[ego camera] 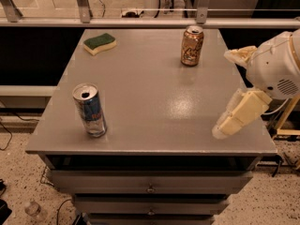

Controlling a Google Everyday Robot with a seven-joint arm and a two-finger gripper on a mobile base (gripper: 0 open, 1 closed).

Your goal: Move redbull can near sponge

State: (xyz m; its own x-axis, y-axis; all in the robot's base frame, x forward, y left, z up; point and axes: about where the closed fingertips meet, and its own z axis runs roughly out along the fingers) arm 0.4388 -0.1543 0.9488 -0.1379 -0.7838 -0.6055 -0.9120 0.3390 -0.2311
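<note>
The redbull can (90,109), slim, blue and silver with an open silver top, stands upright near the front left of the grey table (150,88). The sponge (100,43), green on top with a pale yellow base, lies flat at the back left corner. My gripper (234,118), cream-coloured, hangs over the table's front right edge below the white arm housing (276,64). It is far to the right of the can and touches nothing.
A wider orange-tan can (192,45) stands upright at the back right of the table. A metal rail (150,22) runs behind the table. Drawers (150,184) sit under the tabletop. The floor lies beyond the table's left edge.
</note>
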